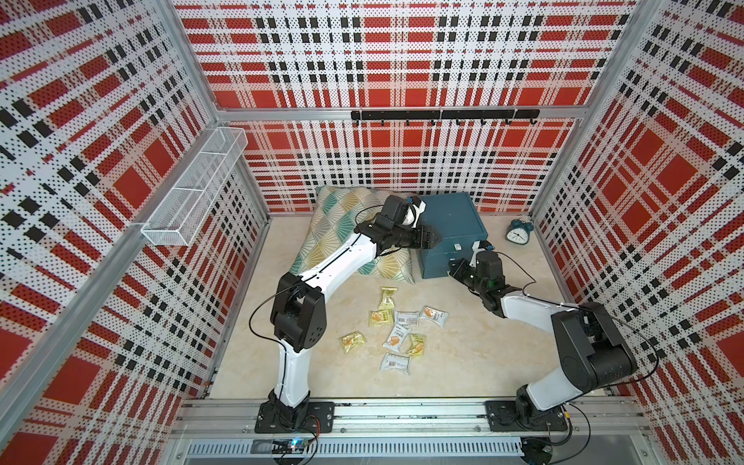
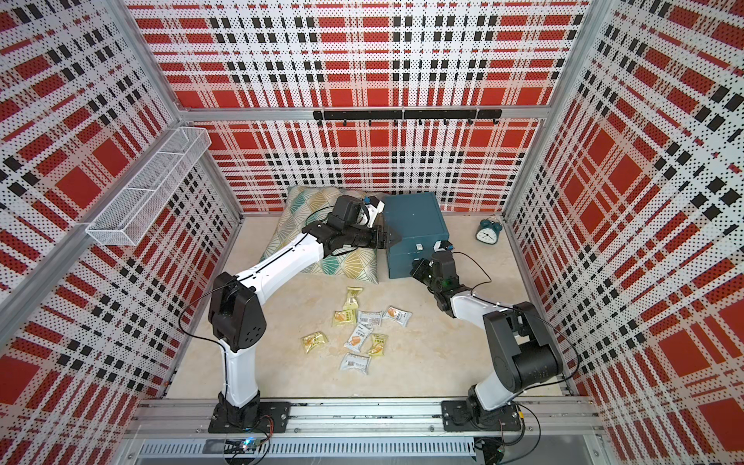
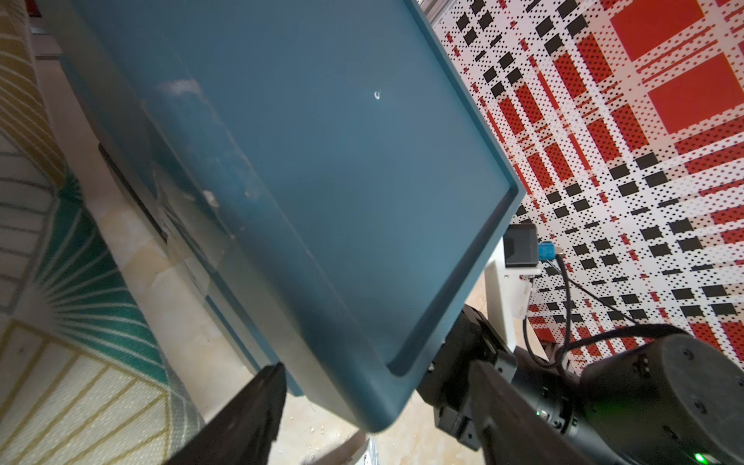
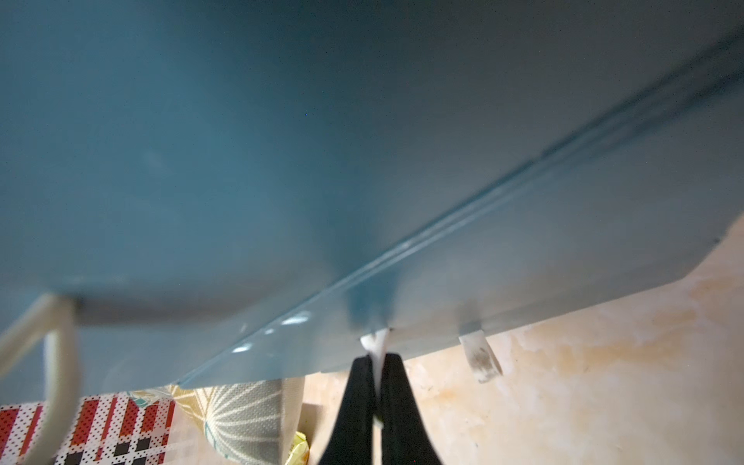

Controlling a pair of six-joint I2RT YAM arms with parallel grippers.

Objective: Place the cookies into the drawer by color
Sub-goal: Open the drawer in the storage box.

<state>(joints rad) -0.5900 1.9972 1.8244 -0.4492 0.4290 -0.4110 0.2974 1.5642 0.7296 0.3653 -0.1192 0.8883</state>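
Right wrist view: right gripper clenched on a small white drawer handle of the dark teal box-shaped drawer chest; which drawer, cannot tell, front blurred and arm-blocked from above. Left gripper spread wide at chest's left top edge, contact unclear. Patterned cushion crowds that side. Yellow and white cookie packets lie on open floor, close together.

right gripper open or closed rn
Shut on a white handle of the drawer: in the right wrist view the right gripper's black fingers press together around it.
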